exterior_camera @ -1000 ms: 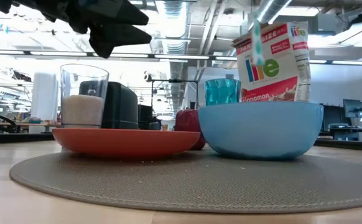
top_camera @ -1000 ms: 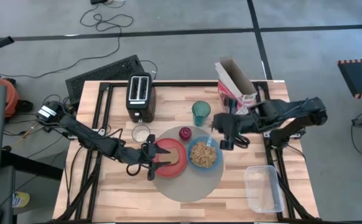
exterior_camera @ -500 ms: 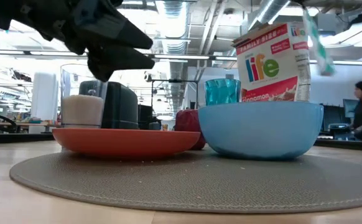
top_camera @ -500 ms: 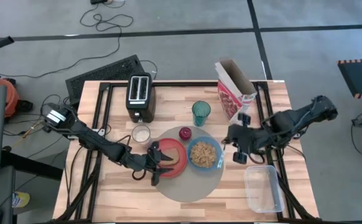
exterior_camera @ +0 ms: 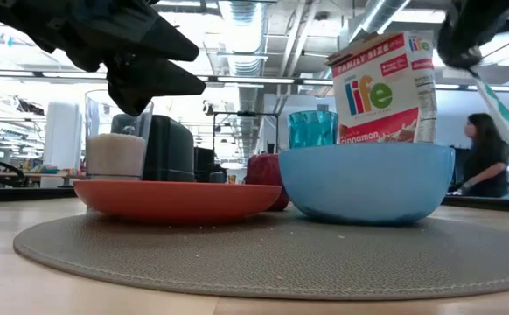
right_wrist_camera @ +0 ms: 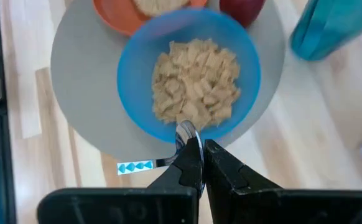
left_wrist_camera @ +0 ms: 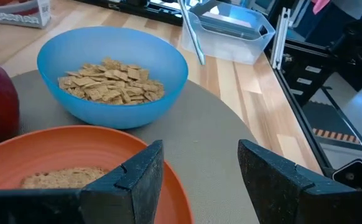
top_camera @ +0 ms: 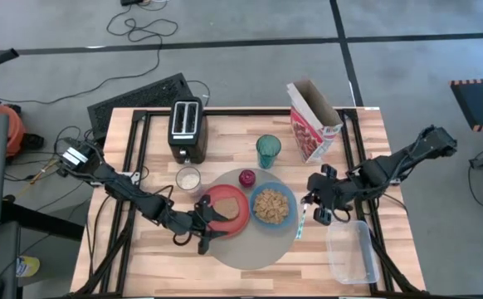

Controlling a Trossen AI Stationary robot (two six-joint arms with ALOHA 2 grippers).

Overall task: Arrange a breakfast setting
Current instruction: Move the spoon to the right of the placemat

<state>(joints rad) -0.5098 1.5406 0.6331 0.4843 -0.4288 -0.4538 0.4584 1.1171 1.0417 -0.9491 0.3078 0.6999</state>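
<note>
One plate (top_camera: 229,207), one bowl (top_camera: 272,206); right end effector (top_camera: 311,213) clamps one spoon (top_camera: 300,223), left end effector (top_camera: 209,224) gapes empty.

Grey concrete floor (top_camera: 225,58) with dark seams, black cable (top_camera: 138,33) at upper left, ceiling ducts (exterior_camera: 254,22) overhead.

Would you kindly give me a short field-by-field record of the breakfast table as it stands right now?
mat: round grey-beige mat at table centre
plate: red-orange plate on the mat, toast slice on it
bowl: blue bowl of cereal, right of the plate
fruit: small red fruit at the mat's far edge
drinks: teal tumbler and small clear glass off the mat
left tool: open, over the plate's near edge
right tool: shut on spoon, right of the bowl
</note>
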